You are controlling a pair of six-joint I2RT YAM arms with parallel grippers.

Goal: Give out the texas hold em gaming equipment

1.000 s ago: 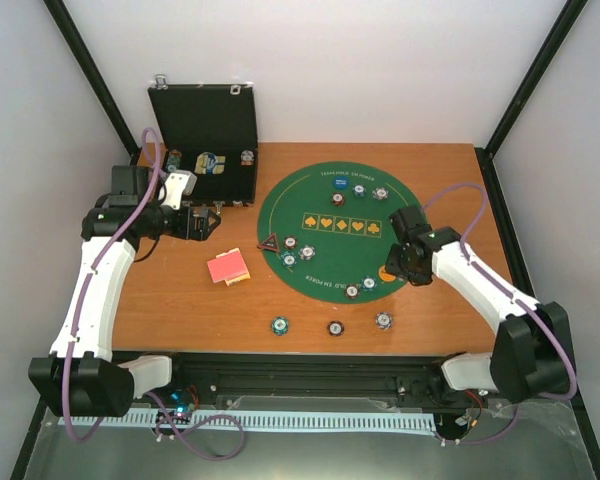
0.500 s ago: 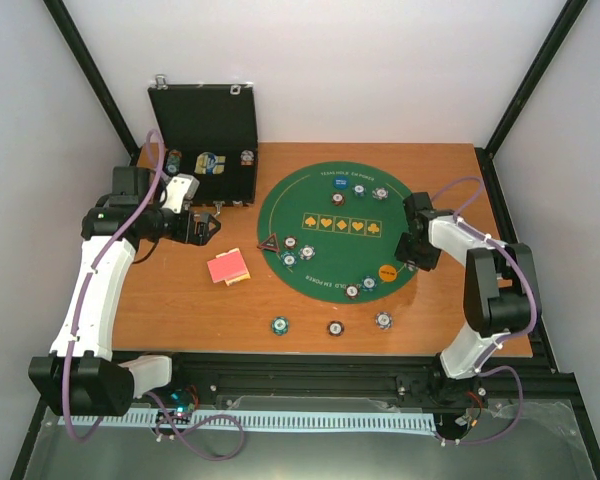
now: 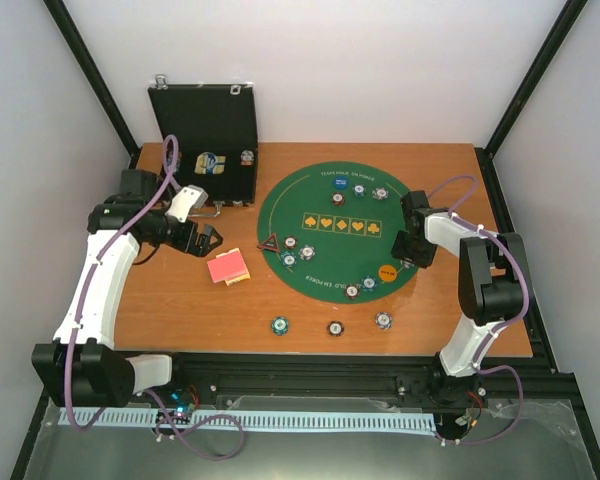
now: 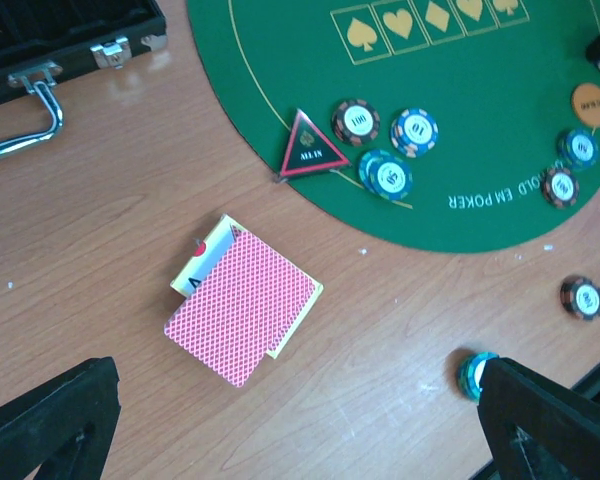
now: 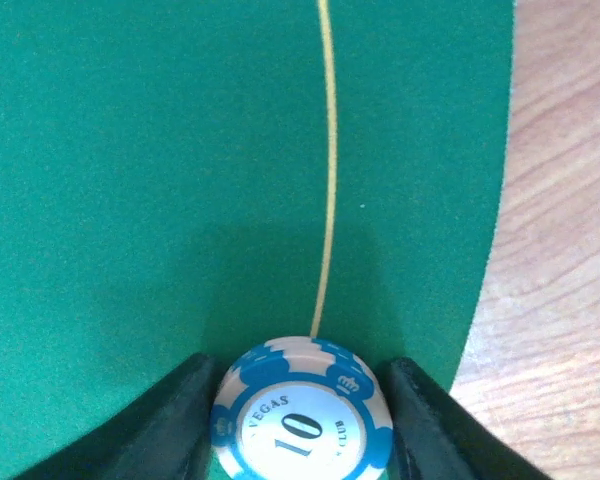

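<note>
so the right gripper [image 5: 301, 398] is clamped on the blue-white 10 chip [image 5: 302, 428], bottom centre of frame, near the right edge of the green mat [image 5: 130, 150]. It's probably hovering just off the felt, so lower it flat, then let go. The left gripper [image 4: 300, 430] is spread wide.

One triangle marker [image 3: 269, 243], one orange disc [image 3: 387, 271]

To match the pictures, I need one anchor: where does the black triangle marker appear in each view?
Top external: triangle marker at the left edge of the green mat.
Left wrist: upper middle, also on that edge.
Right wrist: not in it.
Shared landmark: the green mat, in all three.
</note>
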